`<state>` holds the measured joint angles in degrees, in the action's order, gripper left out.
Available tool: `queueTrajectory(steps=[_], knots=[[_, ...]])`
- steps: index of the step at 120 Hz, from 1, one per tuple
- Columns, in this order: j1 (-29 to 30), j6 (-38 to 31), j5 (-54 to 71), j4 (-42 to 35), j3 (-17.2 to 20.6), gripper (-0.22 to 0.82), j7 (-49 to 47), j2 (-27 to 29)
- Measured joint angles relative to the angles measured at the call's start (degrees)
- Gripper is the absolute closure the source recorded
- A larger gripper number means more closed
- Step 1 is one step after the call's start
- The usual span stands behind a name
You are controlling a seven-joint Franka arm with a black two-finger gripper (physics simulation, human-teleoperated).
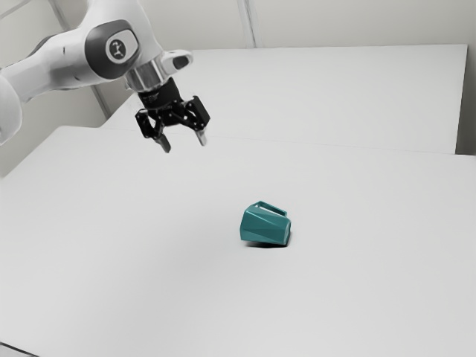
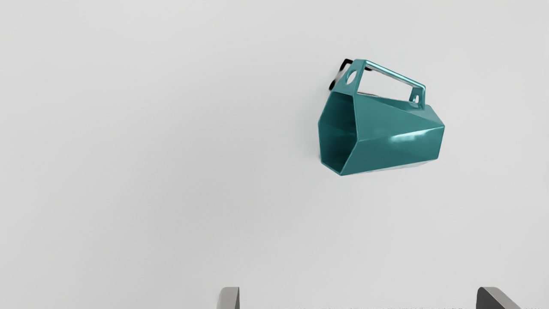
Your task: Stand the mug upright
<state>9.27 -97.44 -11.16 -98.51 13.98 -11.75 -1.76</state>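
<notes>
In the exterior view my gripper (image 1: 184,144) hangs well above the table, up and to the exterior view's left of the teal mug (image 1: 265,224). The faceted mug lies on its side, with its handle on the upper side and a dark shadow under it. In the wrist view the mug (image 2: 392,133) shows its hollow mouth and the angular handle with round holes. My gripper (image 2: 358,298) is open, its two fingertips far apart with nothing between them, and it does not touch the mug.
The mug lies on a wide white table (image 1: 149,282). Behind it stands a white panel or surface (image 1: 320,97), with pale walls farther back.
</notes>
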Motion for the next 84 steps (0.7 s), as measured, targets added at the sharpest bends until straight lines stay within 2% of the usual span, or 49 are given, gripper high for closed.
queueTrajectory(steps=[20, 47, 84], knots=[[1.7, -7.7, -8.9, -6.0, 0.0, 0.00, 1.6, -3.2], [2.0, -18.6, -20.6, -12.9, 0.0, 0.00, 10.4, -6.4], [2.4, -25.1, -32.1, -14.3, 0.0, 0.00, 21.8, -14.4]])
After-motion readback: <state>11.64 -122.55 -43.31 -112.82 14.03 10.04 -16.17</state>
